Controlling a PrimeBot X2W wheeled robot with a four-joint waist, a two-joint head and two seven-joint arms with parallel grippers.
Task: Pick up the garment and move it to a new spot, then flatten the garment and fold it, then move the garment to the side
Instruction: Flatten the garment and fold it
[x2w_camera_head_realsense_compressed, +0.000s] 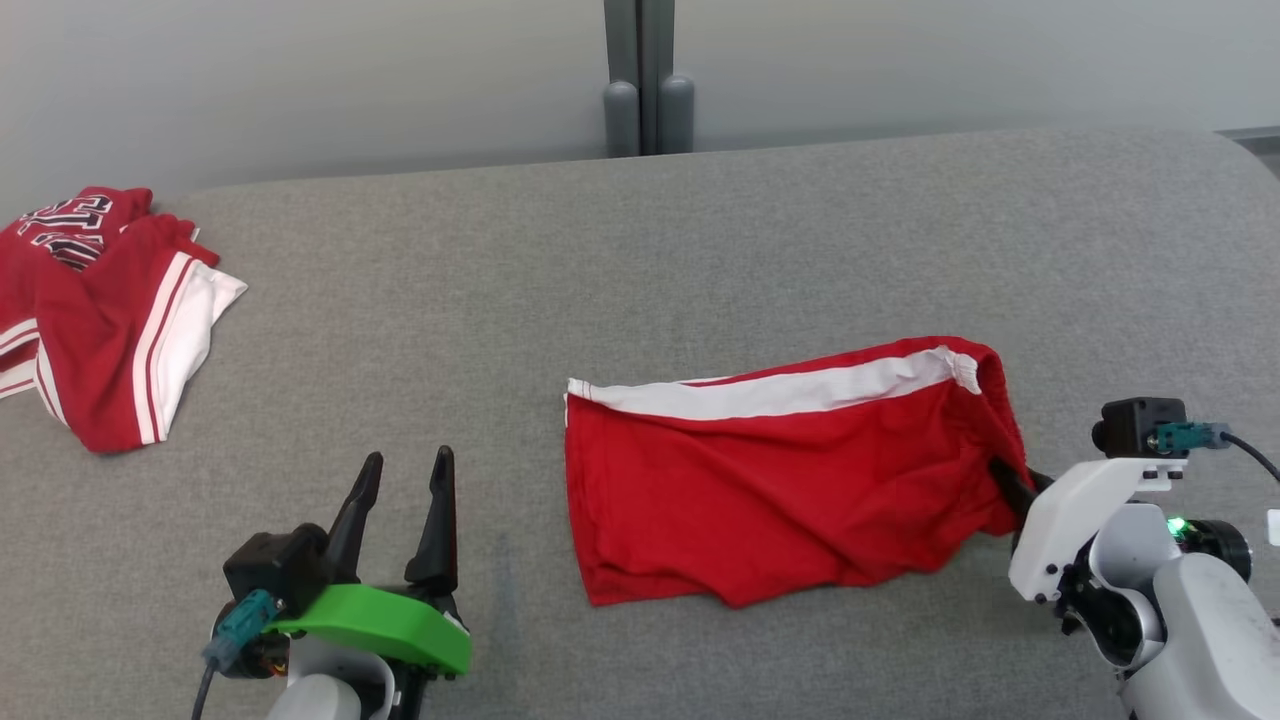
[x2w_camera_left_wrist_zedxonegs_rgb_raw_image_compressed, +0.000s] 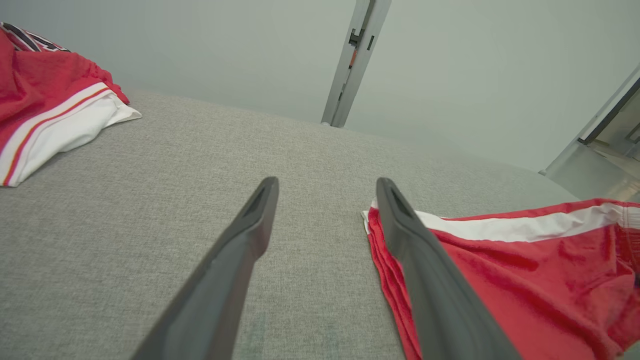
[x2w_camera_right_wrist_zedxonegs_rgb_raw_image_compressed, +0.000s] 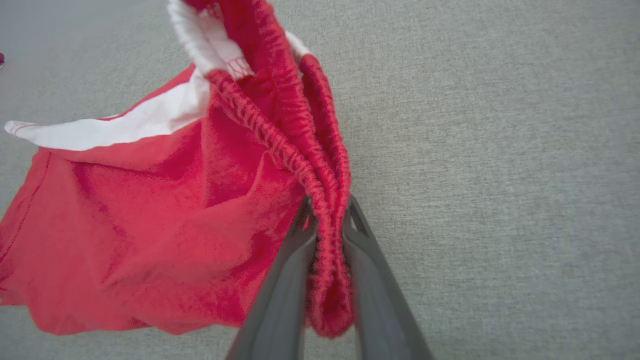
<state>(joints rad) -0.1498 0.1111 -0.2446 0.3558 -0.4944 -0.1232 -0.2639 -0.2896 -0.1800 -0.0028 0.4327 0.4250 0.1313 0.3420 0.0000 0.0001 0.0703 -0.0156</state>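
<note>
The red shorts (x2w_camera_head_realsense_compressed: 780, 480), with a white stripe along the 12 o'clock edge, lie flat on the grey cloth surface (x2w_camera_head_realsense_compressed: 700, 240), toward 4 o'clock of the head view. The right gripper (x2w_camera_right_wrist_zedxonegs_rgb_raw_image_compressed: 327, 210) is pinched on the gathered elastic waistband at the shorts' 3 o'clock end. The left gripper (x2w_camera_head_realsense_compressed: 407, 460) hangs at 7 o'clock with its fingers spread, holding nothing, near the shorts' hem. A second red garment (x2w_camera_head_realsense_compressed: 100, 310) sits crumpled at 9 o'clock; its black-and-white block lettering is too folded to read
</note>
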